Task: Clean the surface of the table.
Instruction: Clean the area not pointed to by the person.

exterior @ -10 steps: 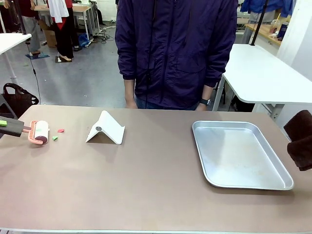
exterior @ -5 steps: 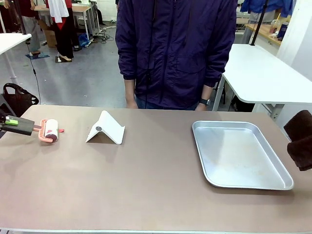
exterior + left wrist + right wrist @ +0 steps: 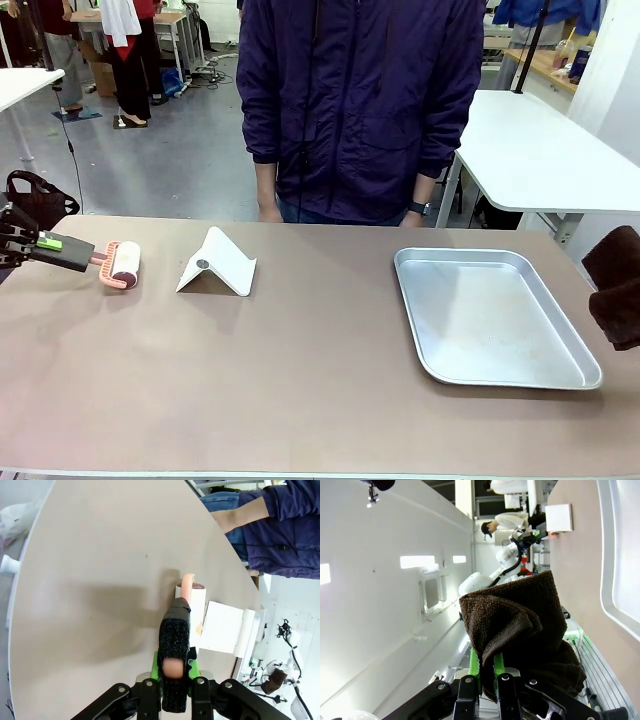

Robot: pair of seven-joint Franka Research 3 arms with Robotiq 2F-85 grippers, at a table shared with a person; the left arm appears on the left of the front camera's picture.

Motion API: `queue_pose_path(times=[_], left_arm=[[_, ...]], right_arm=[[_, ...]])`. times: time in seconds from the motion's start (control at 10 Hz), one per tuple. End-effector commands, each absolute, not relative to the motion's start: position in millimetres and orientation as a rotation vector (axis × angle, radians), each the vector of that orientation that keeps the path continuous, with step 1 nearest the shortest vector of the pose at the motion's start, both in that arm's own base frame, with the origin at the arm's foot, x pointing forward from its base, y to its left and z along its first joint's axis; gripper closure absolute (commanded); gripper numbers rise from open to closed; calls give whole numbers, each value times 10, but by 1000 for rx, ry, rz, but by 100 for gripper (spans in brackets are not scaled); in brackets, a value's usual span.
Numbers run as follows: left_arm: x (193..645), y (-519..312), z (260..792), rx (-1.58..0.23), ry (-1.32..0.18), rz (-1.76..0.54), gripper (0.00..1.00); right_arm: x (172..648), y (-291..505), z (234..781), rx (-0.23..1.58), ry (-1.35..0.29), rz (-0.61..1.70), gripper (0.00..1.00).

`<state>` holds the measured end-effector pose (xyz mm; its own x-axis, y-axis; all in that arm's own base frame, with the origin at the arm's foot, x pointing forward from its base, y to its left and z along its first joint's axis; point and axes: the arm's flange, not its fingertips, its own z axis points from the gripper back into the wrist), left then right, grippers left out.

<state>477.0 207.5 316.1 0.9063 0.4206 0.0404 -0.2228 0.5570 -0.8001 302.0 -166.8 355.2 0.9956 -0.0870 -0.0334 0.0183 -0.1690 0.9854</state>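
Scraps were gone from the left end of the table (image 3: 300,390), that patch clean: my left gripper (image 3: 48,244), clamped on the lint roller (image 3: 124,264), had run it over them toward the white stand (image 3: 218,263). My right gripper (image 3: 487,672) was clamped on the brown cloth (image 3: 520,625), off the right edge.

In the front view the left edge cuts off most of the left gripper (image 3: 48,244) gripping the lint roller (image 3: 123,264), and the right edge cuts the brown cloth (image 3: 615,285) and whatever holds it. In the right wrist view that cloth covers the fingertips of the right gripper (image 3: 484,672). The person (image 3: 360,110) is cropped at the shoulders.
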Motion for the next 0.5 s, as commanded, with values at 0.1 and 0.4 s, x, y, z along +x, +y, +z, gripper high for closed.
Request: queue_pose_path(times=[0.1, 0.4], left_arm=[[4930, 2001, 2990, -829, -181, 367, 78], [4772, 1942, 3287, -971, -313, 259, 78]], right_arm=[[3012, -1665, 3592, 1743, -52, -82, 88], [3012, -1665, 3592, 1743, -52, -82, 88]])
